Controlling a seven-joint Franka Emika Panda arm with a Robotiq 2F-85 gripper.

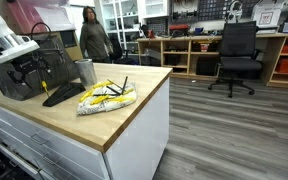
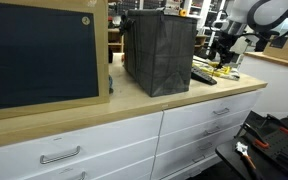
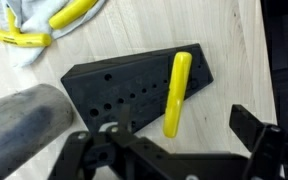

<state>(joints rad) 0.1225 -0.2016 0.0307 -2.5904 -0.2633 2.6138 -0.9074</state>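
**Open gripper above a yellow tool standing in a black block**

In the wrist view the gripper [image 3: 177, 126] hangs with its jaws apart and empty over the yellow tool [image 3: 177, 92]. The tool stands in the right end of the black block [image 3: 114, 85] on the wooden counter [image 3: 234, 40], with a metal cup [image 3: 24, 115] just beside the block and a cloth [image 3: 19, 20] further off. The tool looks light, stiff and smooth, probably plastic, and its round body could roll or slip off the block. The safest hold is likely across its middle, with the jaws square to its length.
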